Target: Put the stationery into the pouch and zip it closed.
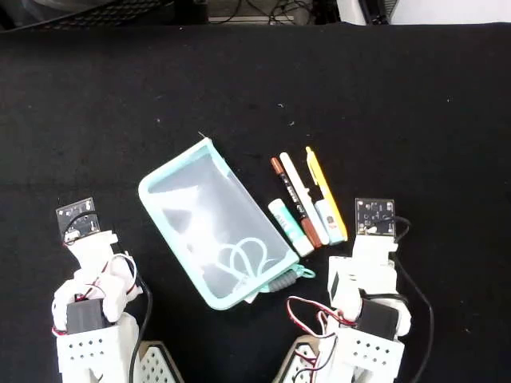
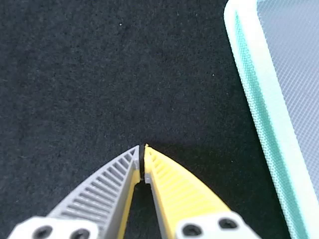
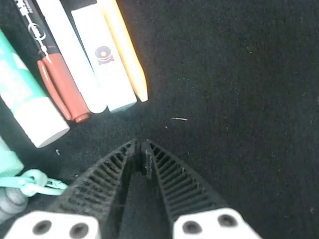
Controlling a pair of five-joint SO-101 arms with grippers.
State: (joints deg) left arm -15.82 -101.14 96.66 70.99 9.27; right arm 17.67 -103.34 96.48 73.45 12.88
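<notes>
A clear pouch (image 1: 217, 232) with a mint-green rim lies slanted at the table's middle; its green pull cord (image 1: 302, 273) sits at the near right corner. Beside it on the right lie several stationery items: a glue stick (image 1: 289, 227), a brown marker (image 1: 295, 201), a white pen (image 1: 303, 199), a yellow pen (image 1: 326, 195). My left gripper (image 2: 142, 149) is shut over bare cloth left of the pouch edge (image 2: 259, 114). My right gripper (image 3: 140, 146) is shut, just short of the ends of the brown marker (image 3: 60, 84), white pen (image 3: 75, 55) and yellow pen (image 3: 127, 50).
Both arm bases stand at the near edge: one arm (image 1: 88, 295) at the left, the other arm (image 1: 367, 295) at the right. Black cloth (image 1: 255, 88) covers the table, with open room behind the pouch. Cables and equipment lie past the far edge.
</notes>
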